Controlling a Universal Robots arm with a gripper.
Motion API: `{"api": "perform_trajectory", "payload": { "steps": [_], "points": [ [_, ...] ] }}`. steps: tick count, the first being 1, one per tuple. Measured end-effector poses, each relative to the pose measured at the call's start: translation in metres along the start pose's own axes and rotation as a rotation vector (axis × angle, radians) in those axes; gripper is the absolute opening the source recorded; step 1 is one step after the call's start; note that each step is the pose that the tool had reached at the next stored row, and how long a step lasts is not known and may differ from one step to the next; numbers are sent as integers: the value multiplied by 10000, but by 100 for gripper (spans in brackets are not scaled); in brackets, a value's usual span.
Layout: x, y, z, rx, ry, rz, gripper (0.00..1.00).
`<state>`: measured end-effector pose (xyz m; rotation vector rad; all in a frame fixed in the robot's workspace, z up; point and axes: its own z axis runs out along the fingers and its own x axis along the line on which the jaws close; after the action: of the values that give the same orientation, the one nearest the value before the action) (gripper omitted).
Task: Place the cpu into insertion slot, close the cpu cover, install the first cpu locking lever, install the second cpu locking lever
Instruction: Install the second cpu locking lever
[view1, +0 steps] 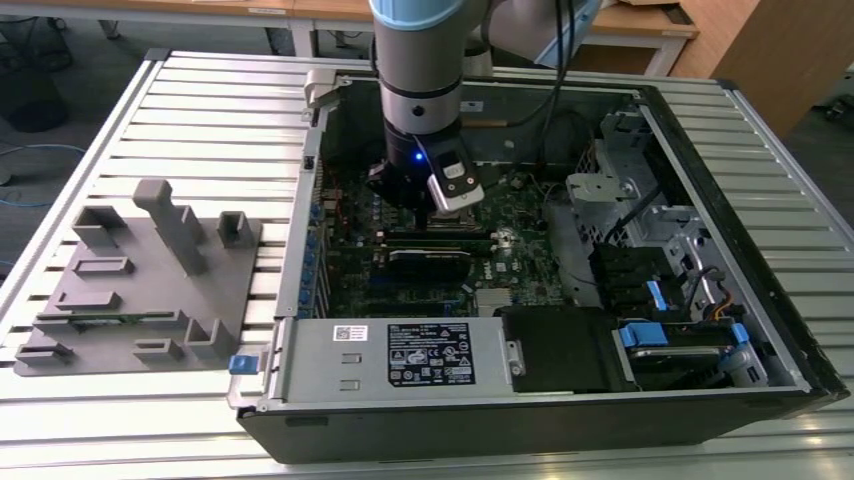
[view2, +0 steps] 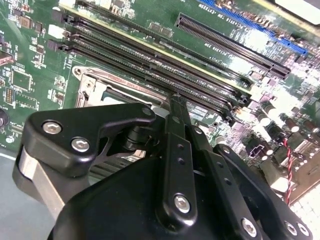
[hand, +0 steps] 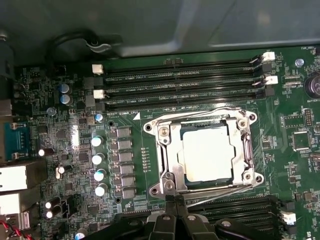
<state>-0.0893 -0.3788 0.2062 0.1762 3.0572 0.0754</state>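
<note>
In the first wrist view the cpu (hand: 207, 152), a dull silver square, lies inside the insertion slot (hand: 248, 150) on the green board. The cpu cover (hand: 167, 150), a silvery frame, lies flat around it. One thin wire locking lever (hand: 200, 114) runs along one edge of the slot and another (hand: 225, 187) along the opposite edge. My gripper (hand: 172, 200) is shut, black fingertips pressed together with nothing between them, at the slot's corner by the second lever's end. In the second wrist view the gripper (view2: 175, 100) points at the cover's (view2: 90, 82) edge. From outside, the gripper (view1: 420, 210) hangs low over the board.
Long black memory slots (hand: 180, 80) lie just beyond the socket, and a row of capacitors (hand: 99, 160) stands beside it. The grey power-supply box (view1: 400, 355) and drive cage (view1: 667, 330) fill the case's front. A grey fixture tray (view1: 134, 280) sits on the exterior view's left.
</note>
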Motion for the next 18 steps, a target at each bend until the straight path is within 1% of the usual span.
{"api": "perform_trajectory", "payload": {
  "steps": [2, 3, 4, 13, 18],
  "points": [
    [-2, -14, -1, -160, 18, 13, 11],
    [-2, -20, -1, -219, 25, 17, 11],
    [-3, -27, -1, -246, 27, 20, 11],
    [-8, -93, 2, -249, 28, 21, 11],
    [-2, -108, 4, -250, 27, 20, 11]
  ]
}}
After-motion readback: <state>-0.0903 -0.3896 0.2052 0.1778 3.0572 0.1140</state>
